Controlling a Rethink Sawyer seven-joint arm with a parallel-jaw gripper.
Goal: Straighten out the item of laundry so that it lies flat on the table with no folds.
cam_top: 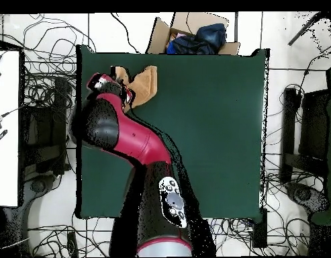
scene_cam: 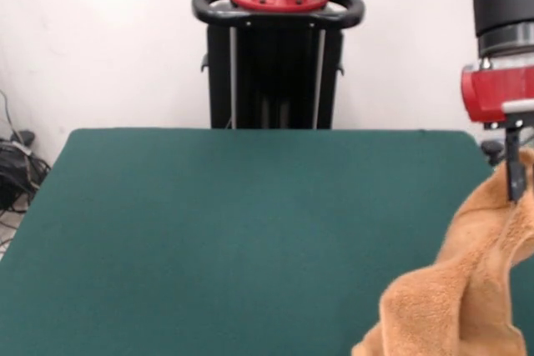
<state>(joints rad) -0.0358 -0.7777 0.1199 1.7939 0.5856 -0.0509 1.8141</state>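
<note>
The orange-tan towel (scene_cam: 461, 289) hangs bunched at the right edge of the front view, its top end lifted and its lower part cut off by the picture's bottom edge. My gripper (scene_cam: 516, 181) is shut on the towel's top end and holds it above the green table (scene_cam: 234, 231). In the overhead view the towel (cam_top: 145, 83) shows at the table's (cam_top: 208, 121) upper left corner, partly hidden under my arm, and the gripper (cam_top: 127, 92) is right beside it.
The robot pedestal (scene_cam: 278, 56) stands at the table's far side. In the overhead view a cardboard box with dark blue cloth (cam_top: 198, 37) sits beyond the table's top edge, and cables (cam_top: 40, 40) lie on the floor around the table.
</note>
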